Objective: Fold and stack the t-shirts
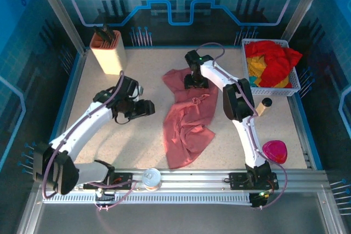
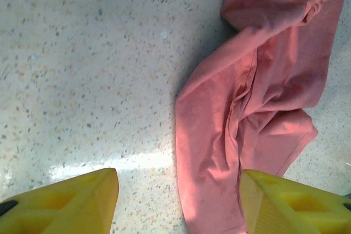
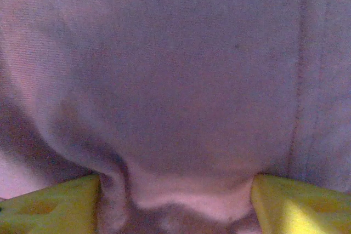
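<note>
Currently:
- Left gripper [image 2: 179, 193]: jaws spread wide over the table [image 2: 82, 80], at the left edge of the pink t-shirt [image 1: 186, 121].
- Pink t-shirt: crumpled lengthwise, mid-table.
- Right gripper [image 1: 196, 83]: down on the pink t-shirt's far end, fingers apart, cloth bunched between them.
- Red t-shirt [image 1: 274, 61] and yellow t-shirt [image 1: 255, 67]: heaped in the white basket [image 1: 272, 92], far right of the pink t-shirt.

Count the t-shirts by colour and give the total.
Salmon-pink t-shirt, on the table: 1
Red t-shirt, in the white basket: 1
Yellow t-shirt, in the white basket: 1
Total: 3
A teal scrap in the basket is too small to name.
</note>
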